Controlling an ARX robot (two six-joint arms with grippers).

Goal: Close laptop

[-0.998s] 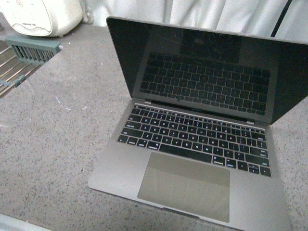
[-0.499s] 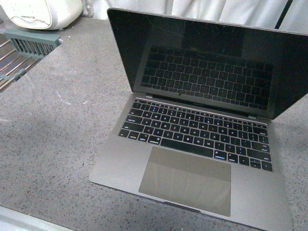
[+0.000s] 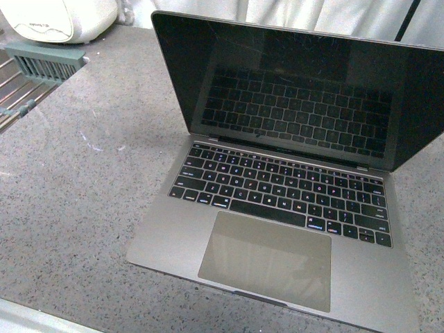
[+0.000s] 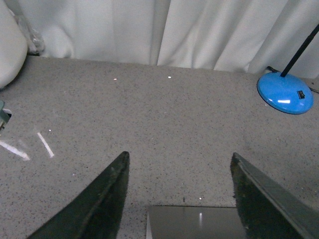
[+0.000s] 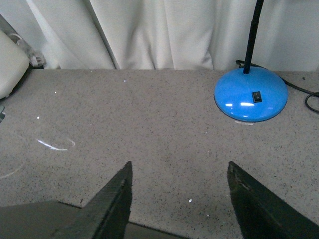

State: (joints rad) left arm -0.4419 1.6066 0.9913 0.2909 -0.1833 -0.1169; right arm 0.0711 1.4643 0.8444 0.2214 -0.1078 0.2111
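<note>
Front view: laptop (image 3: 277, 201) sits open on the desk (image 3: 83, 187), right of centre, screen dark and leaning back a little past upright, keys lit. Its near edge lies close to the desk's front rim. Neither arm is in view. White appliance (image 3: 59, 17) at the far left corner, well apart.

Left wrist view: left hand (image 4: 179, 155) spread wide, nothing between the fingers. A grey strip (image 4: 192, 221) shows between and below them, probably the lid's top edge; contact cannot be judged. Blue lamp base (image 4: 285, 93) stands beyond it by the curtain (image 4: 149, 30).

Right wrist view: right hand (image 5: 179, 164) equally wide open, empty. A grey edge shows at one corner.

Risks, as judged:
- A push landing low on the lid would shove the whole laptop toward the front rim instead of folding the hinge.
- A fast push lets the lid slam.
- A fingertip dragging on the glossy screen could mark it.
</note>
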